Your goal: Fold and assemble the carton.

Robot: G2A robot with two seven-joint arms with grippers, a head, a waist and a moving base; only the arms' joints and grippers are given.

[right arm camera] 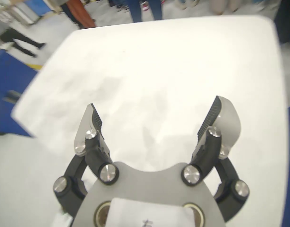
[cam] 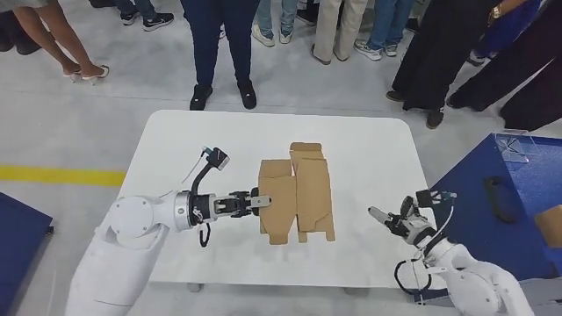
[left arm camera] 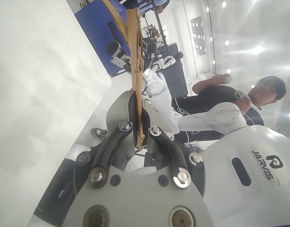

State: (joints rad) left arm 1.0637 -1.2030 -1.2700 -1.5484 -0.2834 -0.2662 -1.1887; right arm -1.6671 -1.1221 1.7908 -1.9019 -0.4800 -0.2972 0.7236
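A flat brown cardboard carton [cam: 297,193] hangs over the middle of the white table [cam: 176,140], unfolded, with flaps at its far end. My left gripper [cam: 262,201] is shut on the carton's left edge; in the left wrist view the cardboard [left arm camera: 135,55] runs edge-on out from between the pads [left arm camera: 133,109]. My right gripper [cam: 379,215] is near the table's right front corner, apart from the carton. It is open with nothing between its fingers [right arm camera: 213,114], above bare table top [right arm camera: 159,60].
Several people stand on the floor beyond the table's far edge. A blue box [cam: 500,202] stands to the right of the table, and another blue object [cam: 18,228] at the left. Bare table surface lies around the carton.
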